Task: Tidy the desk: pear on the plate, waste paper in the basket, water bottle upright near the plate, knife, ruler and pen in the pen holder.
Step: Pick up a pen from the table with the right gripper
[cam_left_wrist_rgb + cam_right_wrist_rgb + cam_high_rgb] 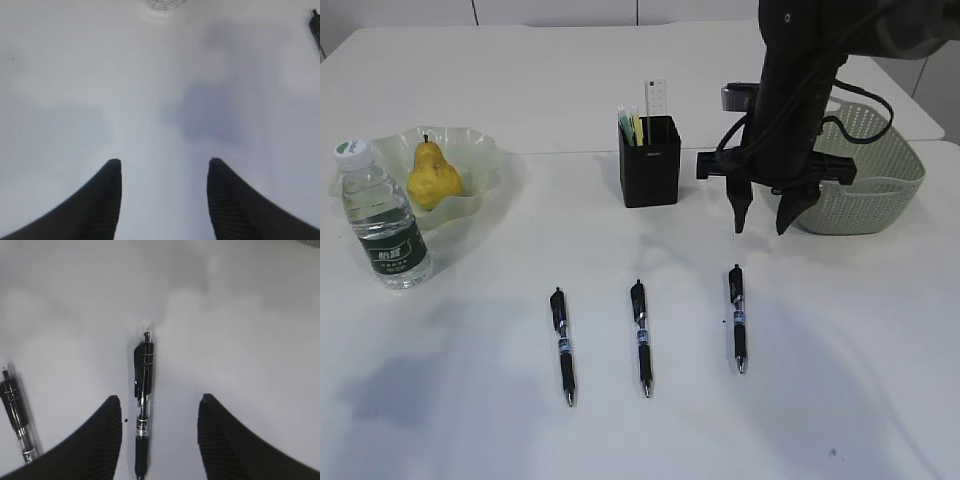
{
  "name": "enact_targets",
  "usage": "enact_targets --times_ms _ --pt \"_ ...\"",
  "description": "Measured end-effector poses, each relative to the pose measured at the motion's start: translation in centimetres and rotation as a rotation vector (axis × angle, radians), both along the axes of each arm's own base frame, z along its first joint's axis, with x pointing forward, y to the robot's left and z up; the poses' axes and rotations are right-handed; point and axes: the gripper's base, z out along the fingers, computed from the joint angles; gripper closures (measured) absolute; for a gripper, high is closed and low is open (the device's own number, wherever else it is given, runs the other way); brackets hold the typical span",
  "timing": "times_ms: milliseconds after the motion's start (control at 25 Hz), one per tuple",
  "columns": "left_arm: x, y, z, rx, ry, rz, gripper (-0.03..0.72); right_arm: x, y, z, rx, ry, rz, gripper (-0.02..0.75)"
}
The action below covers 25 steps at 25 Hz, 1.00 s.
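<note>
Matte black arm (800, 60) with looping black cables, end effector (763, 212) with tapered, ribbed black fingers (105, 440).

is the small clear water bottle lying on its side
No, the clear plastic water bottle with the white cap stands upright beside the pale green wavy plate.

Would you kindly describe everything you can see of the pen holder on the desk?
The pen holder is a black, square, box-shaped cup, plastic by its look, with a small pale label on its front. It stands upright on the white table, roughly mid-desk, left of the basket and apart from it. A clear ruler and some green and yellow sticks rise from its open top. No gripper touches it; the open right gripper hangs to its right.
</note>
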Motion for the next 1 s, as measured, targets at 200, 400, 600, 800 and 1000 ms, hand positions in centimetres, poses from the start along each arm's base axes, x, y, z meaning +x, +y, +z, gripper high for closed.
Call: enact_targets --times_ms 200,400,600,800,1000 --pt "0.0 0.0 0.0 0.0 0.0 0.0 0.304 0.1 0.2 -0.8 0.011 0.022 -0.004 0.346" --pt "0.0 0.0 0.0 0.0 0.002 0.0 0.304 0.3 1.0 -3.4 0.048 0.094 -0.012 0.346" --pt "0.0 0.0 0.0 0.0 0.002 0.0 0.304 0.2 1.6 -4.0 0.043 0.105 0.004 0.351" --pt "0.0 0.0 0.0 0.0 0.002 0.0 0.304 0.2 1.4 -4.0 0.016 0.097 0.014 0.382" --pt "0.0 0.0 0.0 0.0 0.002 0.0 0.304 0.3 1.5 -4.8 0.009 0.114 0.016 0.428"
